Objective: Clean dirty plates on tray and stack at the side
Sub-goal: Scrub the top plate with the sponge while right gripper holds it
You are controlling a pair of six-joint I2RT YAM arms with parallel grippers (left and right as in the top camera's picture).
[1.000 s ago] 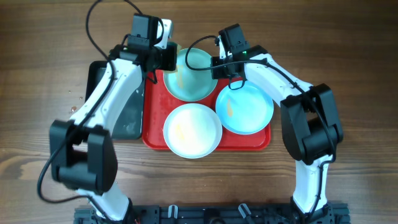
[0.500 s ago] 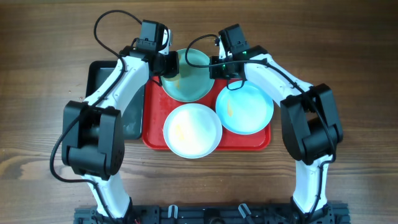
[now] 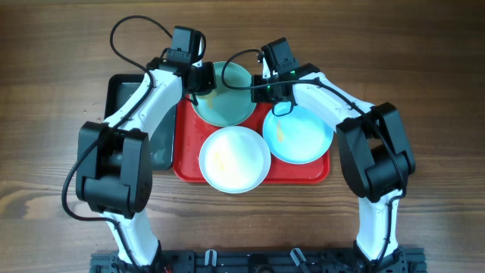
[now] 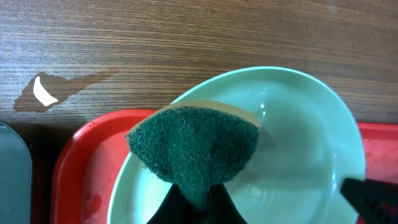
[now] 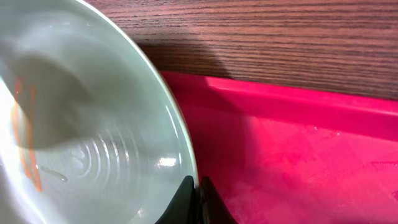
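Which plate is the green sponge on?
The pale green plate at the far end of the tray. The left gripper holds the sponge over its rim; the white plate and blue plate nearer the robot have none.

A pale turquoise round plate (image 5: 93, 124) fills the left part of the view. Its inside is glossy, with fine rings in the middle and an orange smear (image 5: 25, 124) near the left edge. At the bottom, the two black fingers of the right gripper (image 5: 196, 186) are closed on the plate's rim. To the right lies a red plastic tray (image 5: 298, 155) with a raised rim. Behind it is a dark wooden table (image 5: 280, 37).
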